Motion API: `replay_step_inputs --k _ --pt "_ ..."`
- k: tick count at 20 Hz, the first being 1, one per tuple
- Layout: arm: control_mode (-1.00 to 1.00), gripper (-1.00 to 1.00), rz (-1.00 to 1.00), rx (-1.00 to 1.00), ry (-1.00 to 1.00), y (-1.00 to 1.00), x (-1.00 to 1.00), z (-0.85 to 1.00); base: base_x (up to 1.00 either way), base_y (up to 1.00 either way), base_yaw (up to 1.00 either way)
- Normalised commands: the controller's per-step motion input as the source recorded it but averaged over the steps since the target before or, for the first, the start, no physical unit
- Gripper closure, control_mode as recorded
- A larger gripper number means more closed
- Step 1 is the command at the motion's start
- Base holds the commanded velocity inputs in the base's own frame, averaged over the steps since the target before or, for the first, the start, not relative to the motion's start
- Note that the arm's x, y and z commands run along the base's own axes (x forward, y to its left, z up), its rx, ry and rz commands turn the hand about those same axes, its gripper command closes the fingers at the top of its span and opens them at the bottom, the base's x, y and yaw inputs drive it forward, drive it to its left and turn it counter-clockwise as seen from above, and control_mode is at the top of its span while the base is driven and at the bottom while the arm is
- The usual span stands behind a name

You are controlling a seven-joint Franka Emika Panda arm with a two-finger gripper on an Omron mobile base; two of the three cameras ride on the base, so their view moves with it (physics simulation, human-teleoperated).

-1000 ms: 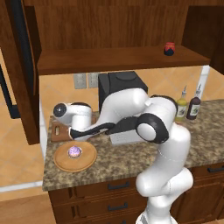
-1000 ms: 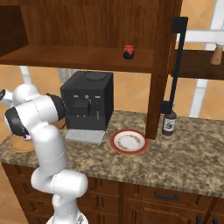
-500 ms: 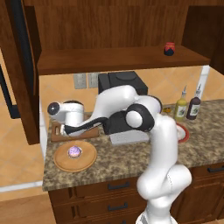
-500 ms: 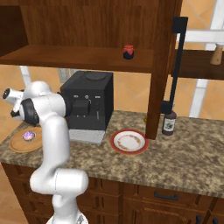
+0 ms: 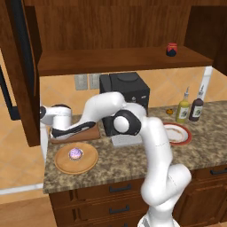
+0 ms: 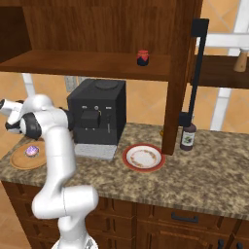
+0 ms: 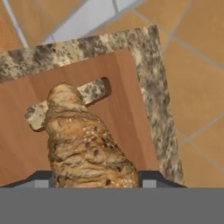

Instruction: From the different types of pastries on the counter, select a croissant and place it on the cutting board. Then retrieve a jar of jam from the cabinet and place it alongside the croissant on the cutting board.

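My gripper (image 7: 96,178) is shut on the croissant (image 7: 83,144), a bumpy golden-tan pastry that stands between the fingertips. It hangs just above the brown cutting board (image 7: 122,113), over the end with the slot hole. In the left base view the gripper (image 5: 55,132) hovers over the left end of the cutting board (image 5: 88,134) on the granite counter (image 5: 133,159). The pink-purple cupcake (image 5: 75,154) sits on a round light-wood board (image 5: 91,162) in front. The dark-red jar of jam (image 5: 171,48) stands on the cabinet shelf (image 5: 115,60), far to the right of the hand.
A black coffee machine (image 5: 126,88) stands behind the arm. A red-rimmed plate (image 5: 177,133) and two bottles (image 5: 182,111) are on the right. The counter's left edge (image 7: 153,87) is close by the board, with tiled floor beyond. An open cabinet door (image 5: 20,66) hangs at left.
The arm has swung left along the cutting board, carrying the croissant toward the board's left end. The grip has stayed shut.
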Motion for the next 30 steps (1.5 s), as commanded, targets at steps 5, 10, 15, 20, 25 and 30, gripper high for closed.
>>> replay_step_inputs --k 5,10,15,20,25,30 --pt "-1.00 1.00 -0.02 0.09 0.00 -0.02 0.27 -0.29 0.00 0.00 0.00" --pt "-1.00 1.00 -0.04 0.00 -0.01 -0.16 0.28 -0.20 0.00 0.00 0.00" --pt "-1.00 1.00 -0.02 0.01 0.00 -0.22 0.47 -0.01 0.00 0.00 0.00" --pt "-1.00 1.00 -0.05 0.01 0.00 -0.12 0.32 -0.14 0.00 0.00 0.00" --pt "-1.00 1.00 -0.02 0.00 0.01 0.09 0.12 -0.54 0.00 0.00 0.00" --pt "-1.00 1.00 -0.04 0.00 0.00 0.00 0.01 -0.52 0.00 0.00 0.00"
